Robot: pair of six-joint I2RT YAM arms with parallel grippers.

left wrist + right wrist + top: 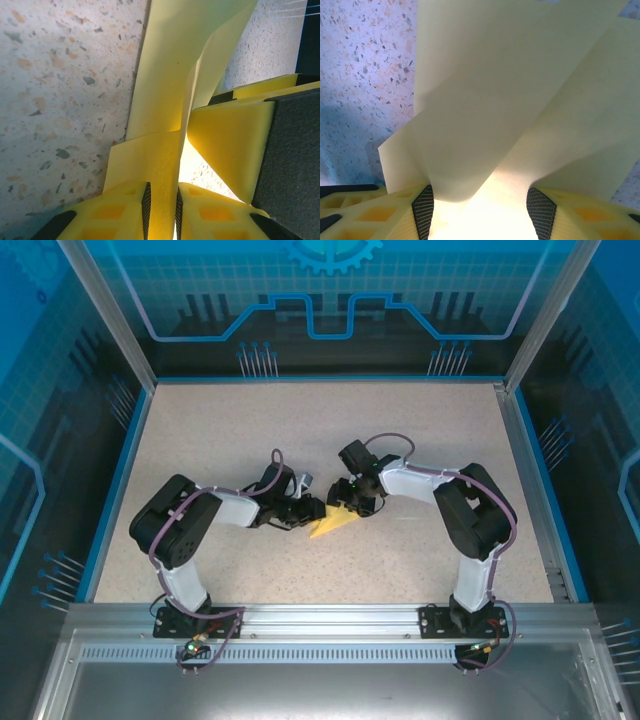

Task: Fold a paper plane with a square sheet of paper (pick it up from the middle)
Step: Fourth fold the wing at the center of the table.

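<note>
Roughly midway, I'd judge: the paper [333,524] is no flat square now but a pointed wedge with stacked layers, so the early corner folds look done. The narrow dart shape, the centre crease and the wings seem to be what is left.

Nearest, just left of the table's [300,430] centre, the left gripper [162,202] is closing on the paper. Its black pads [146,200] stand a little apart, with a doubled edge between them. From there a long flap rises, with a second layer folded over it along a sharp straight crease.

At the table's centre the paper lies low between both grippers, its tip pointing near-left.

Just right of centre and a little farther off, the right gripper [482,210] has its jaws apart. The paper dips between them like a shallow trough. Whether its pads press the sides I cannot tell; no firm pinch shows.

The paper is thin, matte and pale yellow, and it glows where light comes through one layer. The fingers are bright yellow plastic with cut-out cells and fine-ribbed black pads. The table is hard and speckled, beige with grey and orange flecks.
</note>
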